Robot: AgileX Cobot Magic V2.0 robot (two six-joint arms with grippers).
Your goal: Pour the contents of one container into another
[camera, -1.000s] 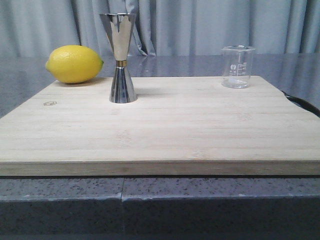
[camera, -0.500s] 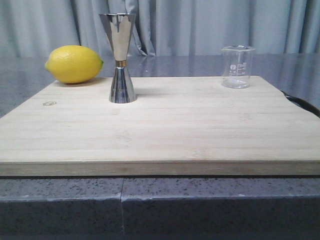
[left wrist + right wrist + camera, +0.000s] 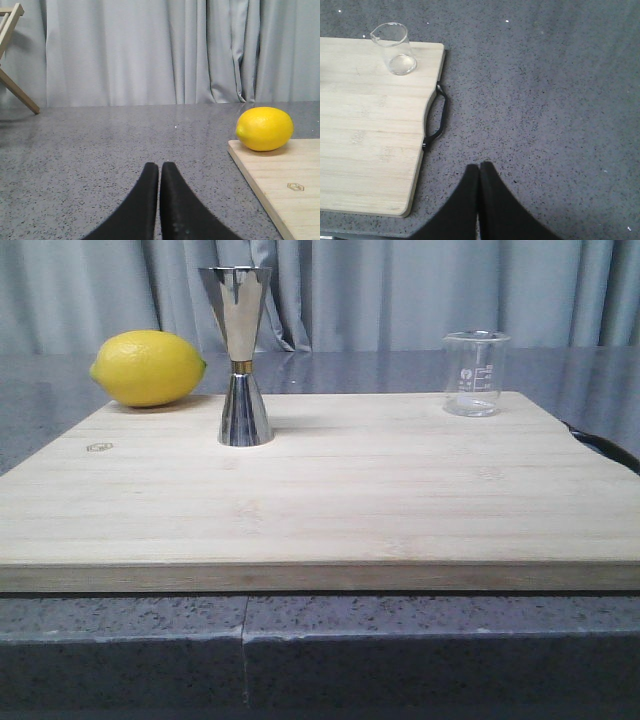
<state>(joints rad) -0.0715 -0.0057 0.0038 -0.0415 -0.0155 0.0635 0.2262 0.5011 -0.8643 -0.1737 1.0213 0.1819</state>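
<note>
The left gripper (image 3: 159,172) hovers off the board's left side, fingers pressed together and empty, near the lemon (image 3: 148,367). On the cutting board (image 3: 320,510) the steel jigger (image 3: 240,355) stands upright just beside the lemon; the glass beaker (image 3: 476,373) stands well apart at the far right corner — whether either holds liquid is unclear. The right gripper (image 3: 479,172), likewise closed and empty, hangs beyond the board's handle (image 3: 436,117) — a scene fitting both before a pour and after one
</note>
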